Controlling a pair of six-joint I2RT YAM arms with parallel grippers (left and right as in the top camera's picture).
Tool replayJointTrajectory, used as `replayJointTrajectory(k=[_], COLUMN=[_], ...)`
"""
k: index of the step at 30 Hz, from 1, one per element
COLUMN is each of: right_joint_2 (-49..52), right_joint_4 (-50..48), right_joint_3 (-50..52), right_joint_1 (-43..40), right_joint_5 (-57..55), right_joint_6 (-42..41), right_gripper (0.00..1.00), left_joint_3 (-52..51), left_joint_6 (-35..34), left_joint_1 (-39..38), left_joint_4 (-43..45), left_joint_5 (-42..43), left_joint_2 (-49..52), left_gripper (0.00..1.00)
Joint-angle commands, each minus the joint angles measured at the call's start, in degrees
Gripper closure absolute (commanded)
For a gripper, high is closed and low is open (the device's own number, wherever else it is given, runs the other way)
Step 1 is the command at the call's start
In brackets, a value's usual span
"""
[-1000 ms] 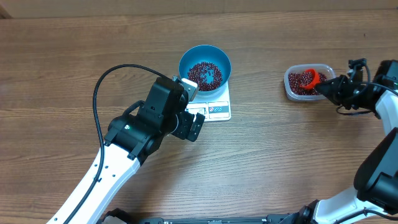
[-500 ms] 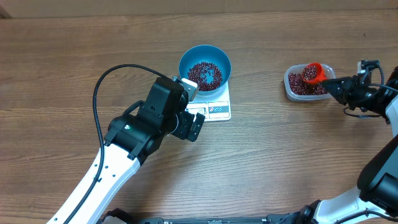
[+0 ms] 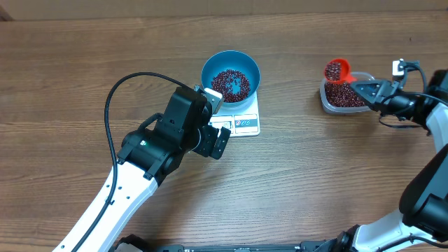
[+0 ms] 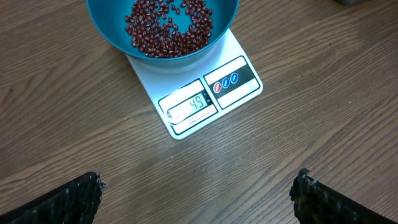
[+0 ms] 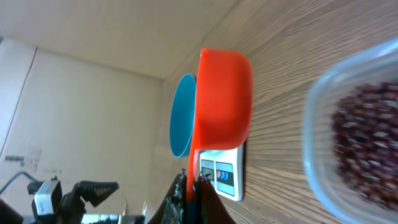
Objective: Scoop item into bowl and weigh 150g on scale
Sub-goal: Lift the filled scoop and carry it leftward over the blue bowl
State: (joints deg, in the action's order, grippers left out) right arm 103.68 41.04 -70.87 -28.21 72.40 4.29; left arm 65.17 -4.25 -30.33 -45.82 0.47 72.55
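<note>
Red-brown small beans [image 3: 231, 82] are heaped in the round blue bowl [image 3: 207, 68] on the white scale [image 3: 245, 123]. An orange plastic scoop [image 3: 337, 70] is clamped by the right gripper [image 3: 359, 87] above a clear tub [image 3: 324, 96]; the left gripper [image 4: 196, 194] is held wide, empty.

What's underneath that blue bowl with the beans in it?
A white scale sits under the bowl. Only its front strip shows, with the display and buttons; the rest of its top is covered by the bowl, so nothing more can be seen there.
</note>
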Motion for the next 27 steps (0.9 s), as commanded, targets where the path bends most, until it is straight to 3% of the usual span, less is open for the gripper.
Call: replayJointTrajectory(k=[1,23,27], right_joint_2=[0.39,0.42,0.42], right_joint_4=[-1.42,-25.38,-29.88], right_joint_3=[0.33,0.31,0.31], right_joint_1=[3.08,23.32,26.75], right_joint_5=[3.41,0.92,-1.95], right_joint_6=[0.02,-22.49,-22.53], right_gripper=[0.96,0.96,0.96], left_joint_3=[-0.2,-0.22,-0.22], left_joint_6=[0.87,0.87,0.87], left_joint_1=[0.2,0.2,0.2], left_joint_4=[-0.02,-0.02,-0.02], left_joint_5=[0.44,0.44,0.44], left_joint_2=[0.31,0.31,0.31], left_gripper=[0.0,0.0,0.0])
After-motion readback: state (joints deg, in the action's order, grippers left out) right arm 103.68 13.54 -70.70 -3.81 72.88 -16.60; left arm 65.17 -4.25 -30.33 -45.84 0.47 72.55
